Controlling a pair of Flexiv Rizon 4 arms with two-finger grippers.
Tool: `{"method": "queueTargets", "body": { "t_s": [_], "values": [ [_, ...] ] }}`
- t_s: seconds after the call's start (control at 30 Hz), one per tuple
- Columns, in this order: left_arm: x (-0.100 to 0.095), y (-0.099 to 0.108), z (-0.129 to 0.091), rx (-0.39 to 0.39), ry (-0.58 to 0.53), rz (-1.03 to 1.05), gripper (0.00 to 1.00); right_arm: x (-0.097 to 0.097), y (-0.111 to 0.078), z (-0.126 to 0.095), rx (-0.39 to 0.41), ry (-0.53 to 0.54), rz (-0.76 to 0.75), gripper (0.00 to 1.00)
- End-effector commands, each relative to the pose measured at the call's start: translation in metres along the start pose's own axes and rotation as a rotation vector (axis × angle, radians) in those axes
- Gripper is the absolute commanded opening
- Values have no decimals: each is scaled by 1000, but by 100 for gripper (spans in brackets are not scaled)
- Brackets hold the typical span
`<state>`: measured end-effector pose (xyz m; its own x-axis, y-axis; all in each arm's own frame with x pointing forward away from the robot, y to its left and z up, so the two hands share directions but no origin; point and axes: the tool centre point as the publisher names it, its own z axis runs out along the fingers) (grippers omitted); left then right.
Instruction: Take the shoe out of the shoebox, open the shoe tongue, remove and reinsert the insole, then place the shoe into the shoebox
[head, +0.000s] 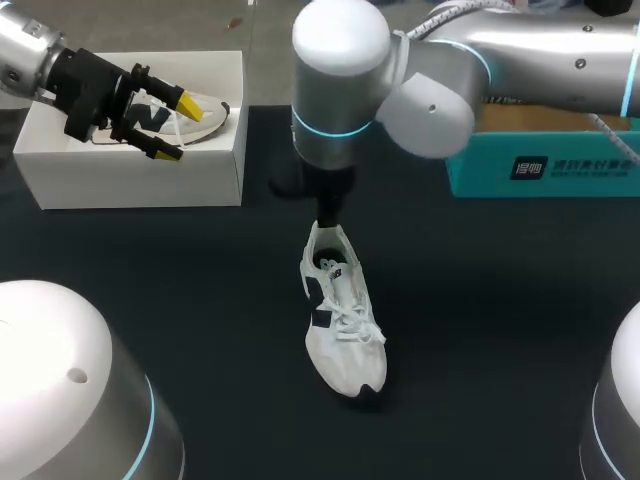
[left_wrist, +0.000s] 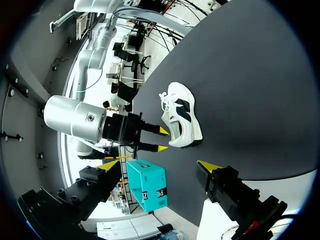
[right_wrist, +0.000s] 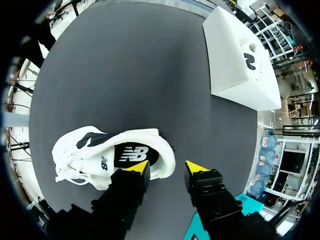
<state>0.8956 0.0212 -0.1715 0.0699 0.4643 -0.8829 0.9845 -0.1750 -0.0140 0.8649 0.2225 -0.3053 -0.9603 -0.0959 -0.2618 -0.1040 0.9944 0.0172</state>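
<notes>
Black table (head: 480, 300) had the white shoebox (head: 140, 170) off on the left side, well apart from the white shoe (head: 345, 340) sitting mid-table. Left gripper (head: 175, 127) hung wide open over the box, and right gripper (right_wrist: 167, 167) was spread open right at the shoe's heel.

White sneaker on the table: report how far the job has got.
Done: the white lace-up sneaker is out of the white cardboard shoebox and stands on the black table. In hand: the right gripper, open, straddles its heel rim; the left gripper hangs open above the box. The black insole lies inside; whether it has been out yet cannot be told. Left: returning the sneaker to the box.
</notes>
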Motion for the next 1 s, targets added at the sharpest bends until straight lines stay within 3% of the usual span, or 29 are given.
{"method": "queueTargets", "body": {
  "t_s": [0.03,0.17,0.2,0.23,0.43,1.0],
  "values": [
    [0,0,0,2,3,1,100,-9,10,18,19,17,-8,45],
    [0,0,0,2,3,1,100,-11,11,27,16,25,-29,53],
    [0,0,0,2,3,1,100,-11,11,30,14,27,-33,70],
    [0,0,0,2,3,1,100,-12,11,34,14,28,-45,76],
    [0,0,0,2,3,1,100,-12,13,47,35,28,-93,99],
    [0,0,0,2,3,1,100,-9,-3,81,49,86,-147,100]
  ]
}}
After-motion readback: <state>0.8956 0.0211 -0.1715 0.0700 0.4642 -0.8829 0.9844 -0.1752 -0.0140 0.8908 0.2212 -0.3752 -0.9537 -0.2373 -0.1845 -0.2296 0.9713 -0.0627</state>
